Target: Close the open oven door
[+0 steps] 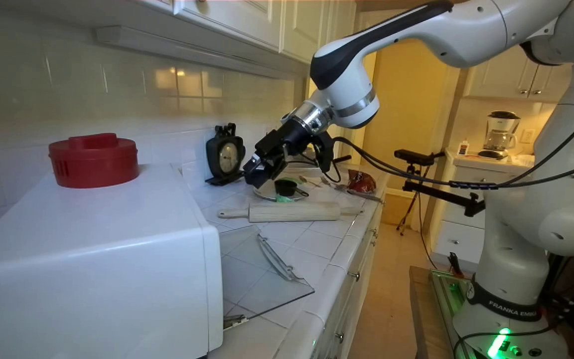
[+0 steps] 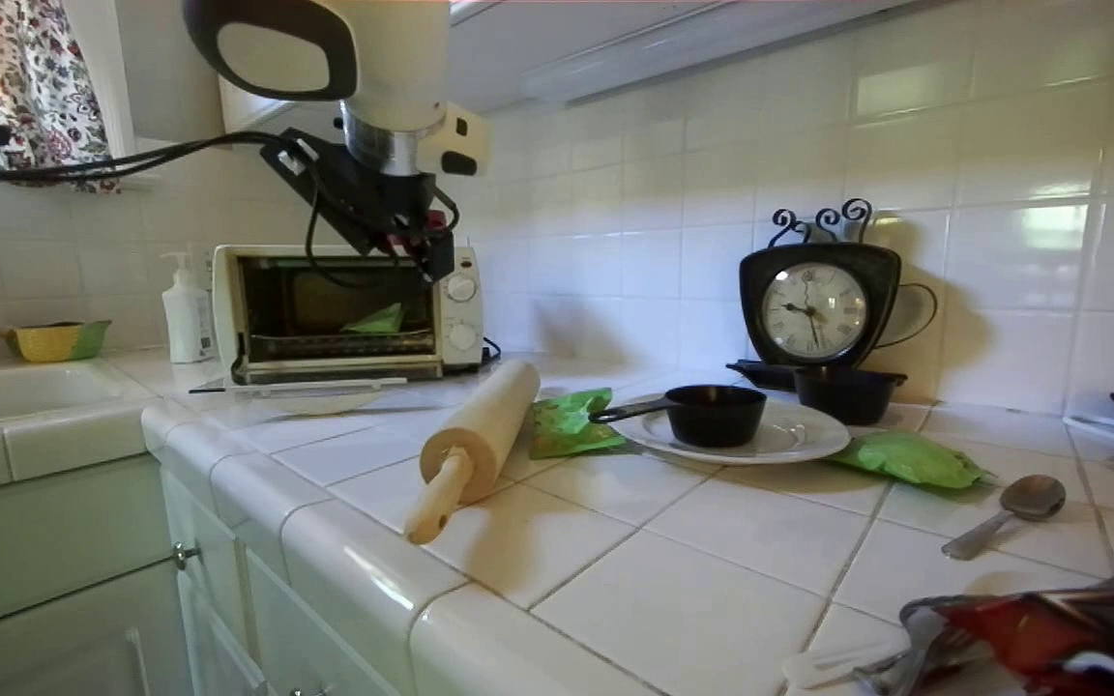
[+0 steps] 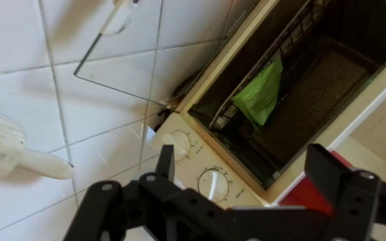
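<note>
The empty gripper (image 3: 242, 151) is gaping; the oven door (image 1: 253, 285) — likely light, stiff, fragile — is offering its handle (image 1: 276, 259) for lifting.

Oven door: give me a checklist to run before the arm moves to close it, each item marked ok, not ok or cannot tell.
1. Oven door folded down, open: ok.
2. Gripper carrying nothing: ok; its fingers stand apart.
3. Gripper at the bar handle: not ok; it hangs higher up, apart from it.
4. Rolling pin off the door: ok; the wrist view shows tile between them.
5. Green wrapper within the oven: ok, as far as the views show.
6. Enough room under the door for a finger: cannot tell.
</note>
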